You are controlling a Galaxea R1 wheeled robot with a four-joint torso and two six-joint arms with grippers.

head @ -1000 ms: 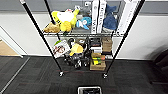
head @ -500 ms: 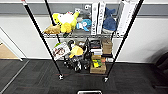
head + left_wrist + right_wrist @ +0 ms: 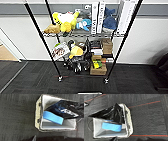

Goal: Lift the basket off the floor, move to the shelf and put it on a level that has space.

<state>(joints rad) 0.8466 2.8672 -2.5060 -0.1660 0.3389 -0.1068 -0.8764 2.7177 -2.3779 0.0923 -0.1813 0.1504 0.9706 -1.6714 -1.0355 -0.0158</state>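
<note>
Dark grey carpet is stretching ahead of me to the shelf, which is standing on its casters against a pale wall — plush toys and books crowding its tiers. Both my wrist cameras are looking down on the basket, sitting on the floor with a black pouch and a blue block inside. Whether my grippers are open or closed — I cannot tell.

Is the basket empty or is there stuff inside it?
Not empty. The basket on the carpet holds a blue block and a black pouch sticking out over its rim.
</note>
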